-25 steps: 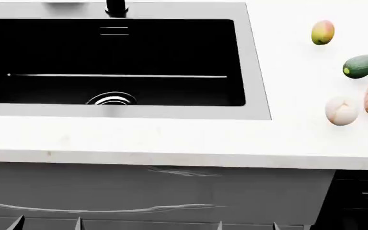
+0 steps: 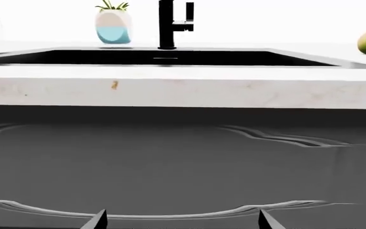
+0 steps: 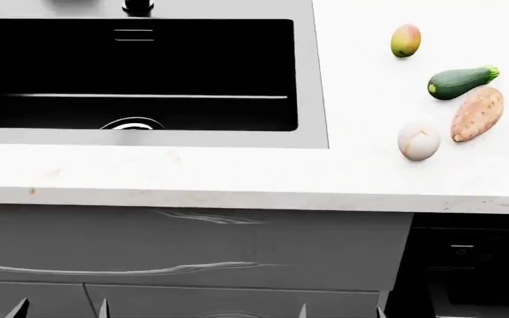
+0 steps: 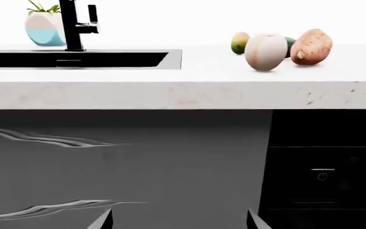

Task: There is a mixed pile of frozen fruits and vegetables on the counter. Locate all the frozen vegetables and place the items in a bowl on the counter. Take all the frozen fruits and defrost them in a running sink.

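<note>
Four produce items lie on the white, faintly speckled worktop [image 3: 236,169] on the side of the robot's right arm, beside the sink. The small yellow-green mango with a red-orange blush [image 3: 405,40] lies farthest back, apart from the rest. The long dark green zucchini [image 3: 460,81] lies tilted, just beside or touching the tapered orange-pink sweet potato [image 3: 477,114]; contact cannot be settled. The cream-white lobed ball [image 3: 419,140] sits nearest the front edge, just beside the sweet potato.

In the right wrist view the zucchini is almost wholly hidden behind the ball and the sweet potato, and the mango is partly covered by the ball. In the left wrist view only the mango shows, at the picture's border.

The large rectangular black sink with a grey metal rim [image 3: 312,86] is cut off at two borders of the head view; its black faucet [image 2: 170,24] shows only its base there. A white and light-blue planter [image 2: 114,27] stands behind the sink. No bowl is visible.

Bare worktop separates the sink rim from the produce and runs along the thick front edge.

The left hand [image 2: 181,220] and right hand [image 4: 177,220] show only dark fingertips, spread apart, holding nothing, low before the grey cabinet front [image 3: 193,245].
</note>
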You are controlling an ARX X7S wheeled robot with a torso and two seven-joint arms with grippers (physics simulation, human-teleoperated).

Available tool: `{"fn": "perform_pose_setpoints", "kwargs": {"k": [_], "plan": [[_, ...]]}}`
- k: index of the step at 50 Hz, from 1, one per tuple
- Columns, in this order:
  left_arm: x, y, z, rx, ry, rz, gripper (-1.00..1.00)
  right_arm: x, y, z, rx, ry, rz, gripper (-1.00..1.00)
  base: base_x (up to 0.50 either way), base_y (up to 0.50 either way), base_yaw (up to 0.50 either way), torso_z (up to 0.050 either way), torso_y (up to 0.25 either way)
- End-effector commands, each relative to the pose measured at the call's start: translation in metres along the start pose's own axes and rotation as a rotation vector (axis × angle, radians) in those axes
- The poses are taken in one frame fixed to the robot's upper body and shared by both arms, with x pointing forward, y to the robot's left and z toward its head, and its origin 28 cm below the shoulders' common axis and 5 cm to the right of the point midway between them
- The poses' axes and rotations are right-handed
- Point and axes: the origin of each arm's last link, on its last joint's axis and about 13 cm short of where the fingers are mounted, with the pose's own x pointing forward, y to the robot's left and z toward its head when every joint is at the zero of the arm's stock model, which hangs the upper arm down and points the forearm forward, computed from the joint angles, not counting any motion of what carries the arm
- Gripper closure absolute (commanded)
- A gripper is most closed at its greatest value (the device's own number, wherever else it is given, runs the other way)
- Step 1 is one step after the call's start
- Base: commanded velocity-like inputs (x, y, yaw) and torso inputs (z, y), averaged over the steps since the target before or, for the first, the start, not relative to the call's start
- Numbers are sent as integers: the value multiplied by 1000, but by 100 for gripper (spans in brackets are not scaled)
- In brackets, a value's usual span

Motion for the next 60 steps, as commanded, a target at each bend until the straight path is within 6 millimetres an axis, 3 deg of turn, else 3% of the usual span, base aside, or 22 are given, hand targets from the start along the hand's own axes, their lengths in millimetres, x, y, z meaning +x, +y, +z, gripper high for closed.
{"fn": "perform_pose_setpoints", "kwargs": {"k": [1,46,60], "plan": [[0,0,0,5,6,3,-100,0,0,-1,-9,8,-4,-100,0,-500,0,0,0],[-1,0,1,13,-2,-11,-100,0,-1,0,-11,6,-16,-100,90,-442,0,0,0],[-1,0,2,3,-9,-9,-100,0,-1,0,-16,5,-18,-100,0,-42,0,0,0]]}}
